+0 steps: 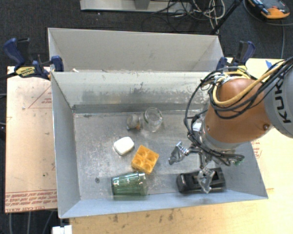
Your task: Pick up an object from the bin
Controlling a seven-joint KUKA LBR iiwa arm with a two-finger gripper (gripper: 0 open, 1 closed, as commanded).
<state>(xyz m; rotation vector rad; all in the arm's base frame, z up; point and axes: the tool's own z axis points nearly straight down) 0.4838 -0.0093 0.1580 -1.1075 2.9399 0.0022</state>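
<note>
My pincer parked over the black block, near-right corner of the bin
Fingers spread wide, nothing between them. One tip overlaps the block, the other points toward the yellow waffle piece.

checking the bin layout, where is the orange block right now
In the camera view, the orange block lies mid-bin, beside the white bar and just above the green jar.
</note>
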